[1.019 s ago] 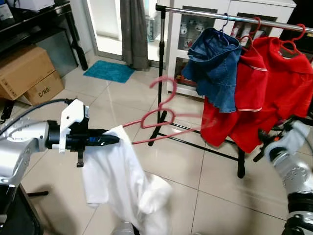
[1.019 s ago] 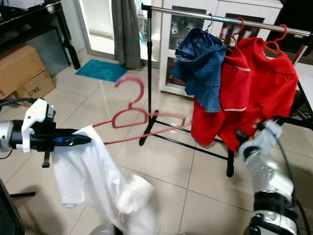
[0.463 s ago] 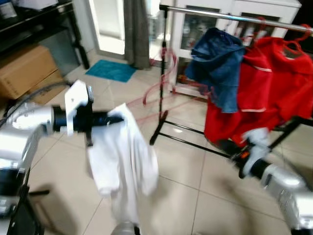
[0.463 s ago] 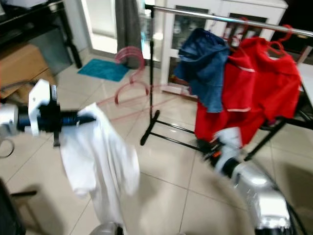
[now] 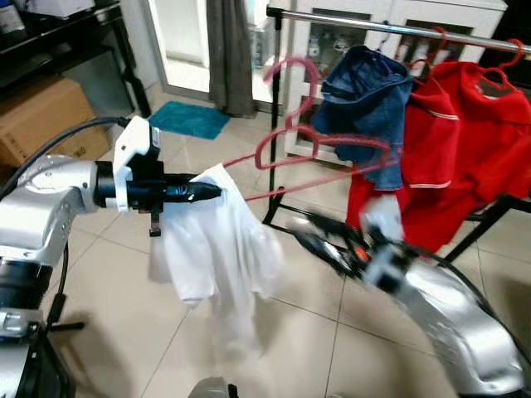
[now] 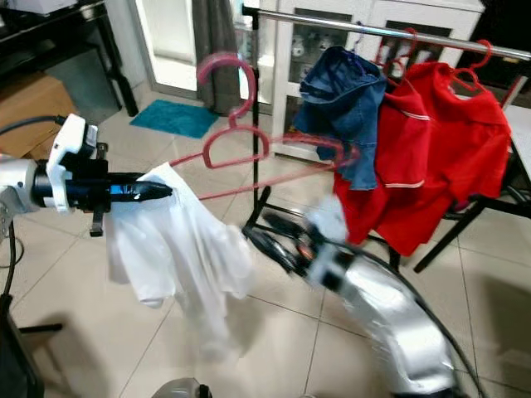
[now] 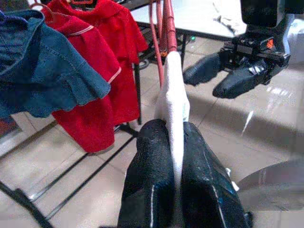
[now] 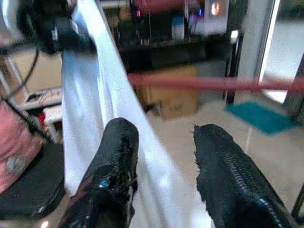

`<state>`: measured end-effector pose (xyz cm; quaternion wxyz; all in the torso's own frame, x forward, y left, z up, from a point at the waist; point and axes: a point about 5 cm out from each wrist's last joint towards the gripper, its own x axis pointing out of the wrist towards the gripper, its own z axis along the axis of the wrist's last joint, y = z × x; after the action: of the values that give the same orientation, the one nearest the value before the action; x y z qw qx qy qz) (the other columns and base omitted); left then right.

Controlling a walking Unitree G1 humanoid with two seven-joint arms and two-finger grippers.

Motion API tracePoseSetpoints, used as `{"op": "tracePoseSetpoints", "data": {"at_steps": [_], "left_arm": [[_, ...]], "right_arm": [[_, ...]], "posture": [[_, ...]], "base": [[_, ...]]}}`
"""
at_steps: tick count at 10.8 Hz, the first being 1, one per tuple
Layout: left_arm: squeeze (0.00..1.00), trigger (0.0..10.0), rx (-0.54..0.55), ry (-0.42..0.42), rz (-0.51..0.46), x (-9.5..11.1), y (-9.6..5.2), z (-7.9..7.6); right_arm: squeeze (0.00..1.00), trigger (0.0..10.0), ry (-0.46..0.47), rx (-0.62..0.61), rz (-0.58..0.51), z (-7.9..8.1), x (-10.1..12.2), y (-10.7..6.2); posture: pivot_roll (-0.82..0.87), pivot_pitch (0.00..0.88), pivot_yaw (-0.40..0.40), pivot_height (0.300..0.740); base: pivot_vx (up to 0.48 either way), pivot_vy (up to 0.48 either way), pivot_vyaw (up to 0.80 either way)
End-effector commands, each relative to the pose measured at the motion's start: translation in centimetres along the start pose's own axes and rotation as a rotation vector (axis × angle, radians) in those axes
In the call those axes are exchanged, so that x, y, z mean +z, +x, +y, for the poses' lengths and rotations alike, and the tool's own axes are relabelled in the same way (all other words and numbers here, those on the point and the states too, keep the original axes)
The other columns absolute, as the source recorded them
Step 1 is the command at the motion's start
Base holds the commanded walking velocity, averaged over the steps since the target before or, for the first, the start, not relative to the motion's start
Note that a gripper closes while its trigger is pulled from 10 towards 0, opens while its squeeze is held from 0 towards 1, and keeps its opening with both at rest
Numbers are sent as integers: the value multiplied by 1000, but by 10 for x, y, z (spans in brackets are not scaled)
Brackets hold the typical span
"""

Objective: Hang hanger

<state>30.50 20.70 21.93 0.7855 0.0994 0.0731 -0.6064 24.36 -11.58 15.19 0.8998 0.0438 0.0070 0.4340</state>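
- While the left gripper point(image 5: 207, 191) is held out level over the tiled floor point(image 5: 124, 332), its fingers point(image 7: 147, 180) are clenched on one end of a pink hanger point(image 5: 307, 149) and the white shirt point(image 5: 220, 249) draped over that end.
- The hanger sticks out from the gripper towards the rack point(image 5: 398, 29), its hook point(image 5: 294, 70) up and close to the rack's post, not on the rail.
- The shirt hangs down from the grasp, clear of the floor.
- The right gripper point(image 5: 319, 240) reaches in low from the right, blurred, with its fingers point(image 8: 114, 161) spread apart; the shirt's cloth lies between and just ahead of them, and I cannot tell if they touch it.
- On the rail hang a denim garment point(image 5: 365, 108) and two red shirts point(image 5: 456, 149) on red hangers.
- A cardboard box point(image 5: 46, 120) and a teal mat point(image 5: 187, 120) lie further back on the floor.
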Motion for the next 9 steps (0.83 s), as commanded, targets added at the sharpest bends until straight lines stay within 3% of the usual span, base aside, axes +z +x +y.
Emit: {"op": "tracePoseSetpoints", "data": {"at_steps": [1, 2, 5, 7, 9], "left_arm": [[0, 0, -23, 17, -31, 10, 1, 2], [0, 0, -22, 18, -32, 11, 2, 4], [0, 0, -18, 27, -74, 20, 7, 11], [0, 0, -63, 22, -109, 27, 15, 10], [0, 0, -97, 14, -112, 27, 20, 7]], "right_arm": [[1000, 10000, -34, 9, -35, 6, 9, 5], [0, 10000, -34, 52, -64, 14, 14, 10], [0, 10000, -20, 155, -58, 32, 15, 20], [0, 10000, -32, 93, 30, 24, 1, 30], [0, 10000, -56, 46, 47, 16, -3, 38]], "posture": [[44, 0, 32, 723], [43, 0, 31, 723], [42, 0, 31, 723], [40, 0, 39, 723], [40, 0, 39, 723]], "base": [[0, 0, 0], [0, 0, 0], [0, 0, 0], [0, 0, 0], [0, 0, 0]]}}
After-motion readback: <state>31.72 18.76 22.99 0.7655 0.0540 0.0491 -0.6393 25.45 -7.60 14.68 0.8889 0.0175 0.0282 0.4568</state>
